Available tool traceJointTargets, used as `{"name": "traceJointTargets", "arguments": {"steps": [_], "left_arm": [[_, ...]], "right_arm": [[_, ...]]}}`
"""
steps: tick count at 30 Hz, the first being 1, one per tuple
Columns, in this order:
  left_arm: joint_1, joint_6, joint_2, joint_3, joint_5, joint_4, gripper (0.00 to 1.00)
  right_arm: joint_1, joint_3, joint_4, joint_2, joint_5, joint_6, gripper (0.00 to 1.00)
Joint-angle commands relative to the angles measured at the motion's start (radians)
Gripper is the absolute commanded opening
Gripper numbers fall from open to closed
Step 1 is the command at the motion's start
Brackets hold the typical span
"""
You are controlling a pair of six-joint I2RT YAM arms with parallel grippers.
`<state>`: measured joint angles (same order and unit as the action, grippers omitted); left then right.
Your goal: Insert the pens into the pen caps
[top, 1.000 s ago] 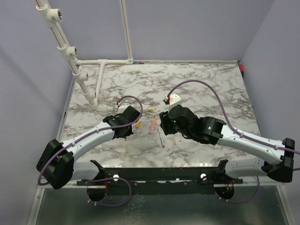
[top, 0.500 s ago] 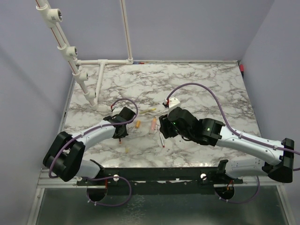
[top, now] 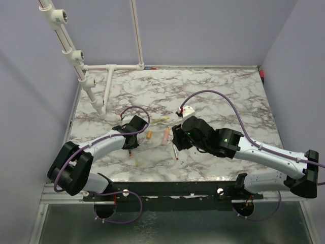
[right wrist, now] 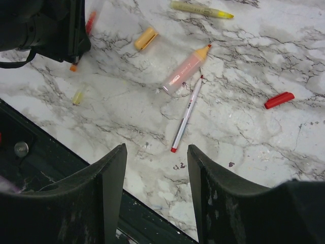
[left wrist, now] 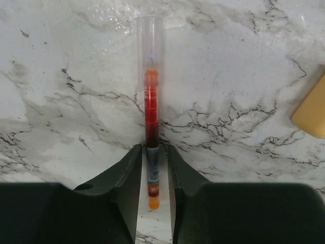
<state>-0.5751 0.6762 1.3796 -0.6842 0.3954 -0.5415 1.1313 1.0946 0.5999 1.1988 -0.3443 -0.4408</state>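
Observation:
In the left wrist view a red pen point(left wrist: 152, 109) with a clear front section and an orange rear end lies on the marble. My left gripper point(left wrist: 154, 155) straddles its rear; the jaws stand narrowly apart with slim gaps on both sides. My right gripper point(right wrist: 157, 152) is open and empty above a grey pen point(right wrist: 187, 114) with a red end. A salmon-pink marker point(right wrist: 184, 71), a yellow-orange cap point(right wrist: 145, 38), a yellow pen point(right wrist: 200, 9), a red cap point(right wrist: 279, 99) and a small yellow cap point(right wrist: 77, 96) lie around. From above, the left gripper point(top: 131, 145) and the right gripper point(top: 176, 140) flank them.
A white pipe frame point(top: 96, 76) stands at the back left of the marble table point(top: 228, 96). The table's near edge and a black rail point(top: 172, 189) run just below the right gripper. Purple cables loop over both arms.
My left arm has drawn back and sunk to the table, settling its gripper around the red pen. My right arm has barely shifted.

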Motion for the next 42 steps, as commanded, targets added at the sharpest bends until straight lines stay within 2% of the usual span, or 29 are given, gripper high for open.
{"name": "traceJointTargets", "arguments": {"steps": [1,6,19,24,29,34,42], "left_arm": [[0.007,-0.004,0.019,0.002,0.013,0.005,0.29],[0.008,-0.011,0.007,-0.002,0.014,0.004,0.35],[0.007,-0.054,-0.092,-0.083,-0.062,-0.078,0.44],[0.005,-0.061,-0.18,-0.105,-0.13,-0.101,0.57],[0.003,-0.111,-0.282,-0.114,-0.23,-0.1,0.64],[0.003,-0.16,-0.371,-0.119,-0.305,-0.088,0.65],[0.003,-0.226,-0.449,-0.123,-0.394,-0.02,0.65]], "right_arm": [[-0.002,0.014,0.005,0.008,0.019,-0.003,0.56],[-0.002,0.016,0.008,0.004,0.017,-0.008,0.56],[-0.002,0.017,0.02,-0.008,-0.009,-0.019,0.58],[-0.002,0.035,0.036,-0.001,-0.037,-0.004,0.6],[-0.002,0.052,0.06,0.018,-0.068,0.011,0.63],[-0.016,0.064,0.068,0.053,-0.078,0.022,0.7],[-0.115,0.165,0.058,0.206,-0.011,-0.003,0.72]]}}
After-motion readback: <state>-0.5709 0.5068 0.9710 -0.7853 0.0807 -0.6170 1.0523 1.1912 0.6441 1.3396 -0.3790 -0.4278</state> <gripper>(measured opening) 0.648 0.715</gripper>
